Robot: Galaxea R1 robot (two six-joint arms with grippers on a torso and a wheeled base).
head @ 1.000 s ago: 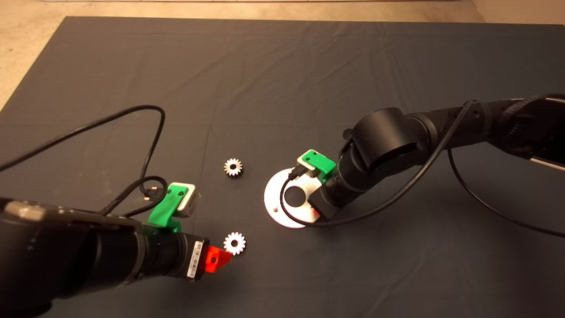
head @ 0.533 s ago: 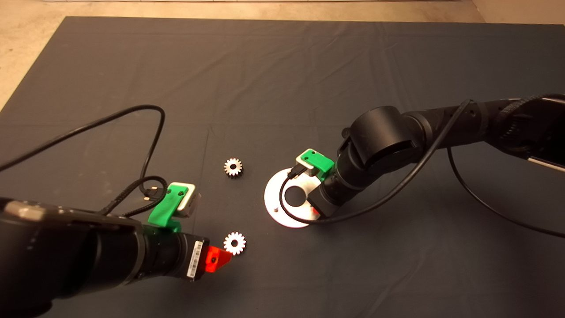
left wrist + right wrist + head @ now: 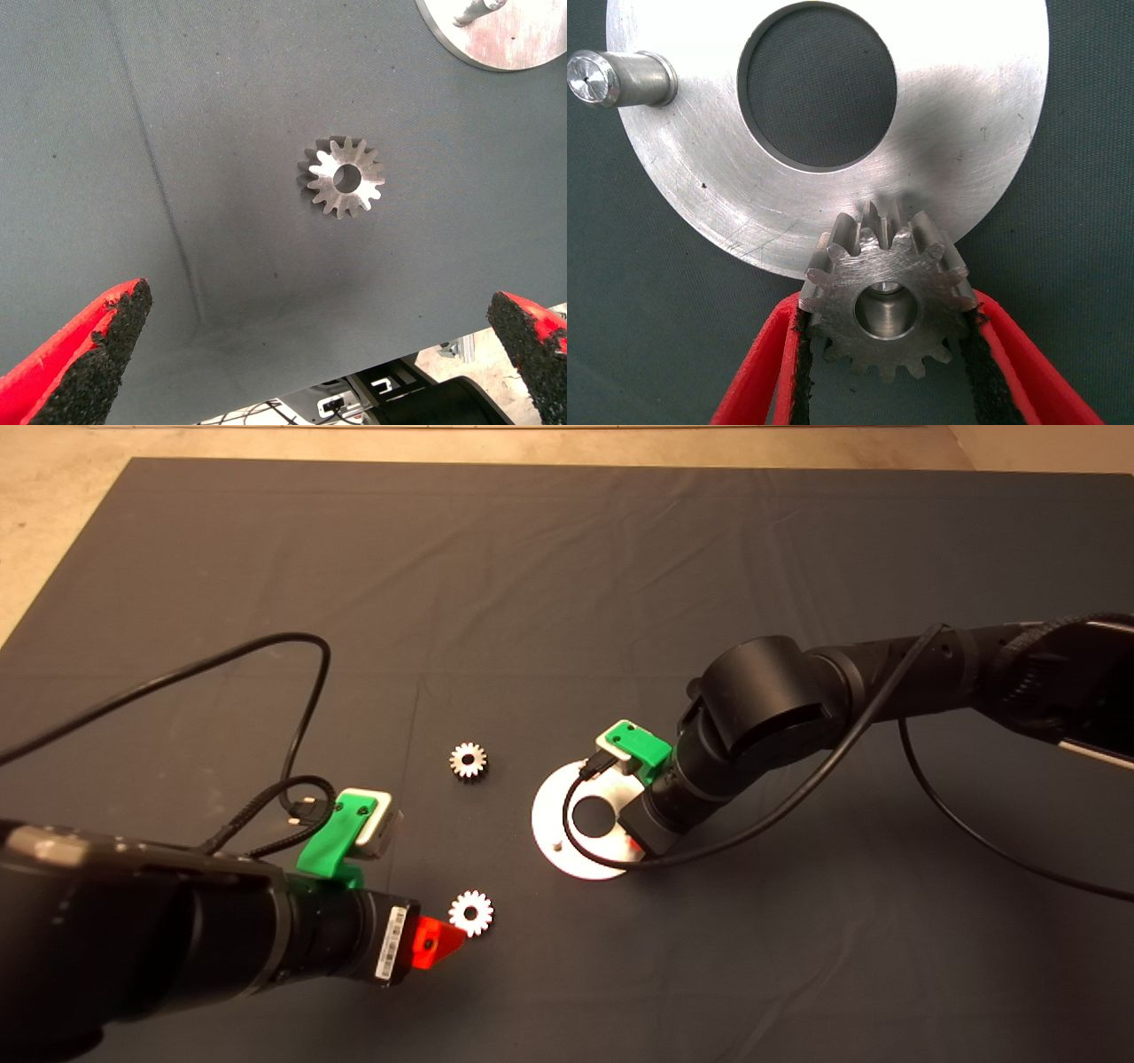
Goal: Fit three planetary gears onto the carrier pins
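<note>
The carrier disc (image 3: pixel 554 815) lies mid-mat, with one carrier pin (image 3: pixel 555 847) showing near its front rim. My right gripper (image 3: pixel 888 354) is shut on a planetary gear (image 3: pixel 886 297) at the disc's (image 3: pixel 957 115) edge, and a pin tip shows inside the gear's bore. Another bare pin (image 3: pixel 616 78) stands across the disc. Two more gears lie flat on the mat, one (image 3: pixel 467 760) left of the disc and one (image 3: pixel 470 912) nearer the front. My left gripper (image 3: pixel 316 301) is open, just short of that front gear (image 3: pixel 344 177).
A black cable (image 3: pixel 301 691) loops over the mat behind the left arm. The right arm's cable (image 3: pixel 797 797) hangs over the disc. The mat's far edge meets a pale floor (image 3: pixel 53 478).
The right wrist has stayed almost still over the disc with its gear. The left arm and both loose gears have not moved.
</note>
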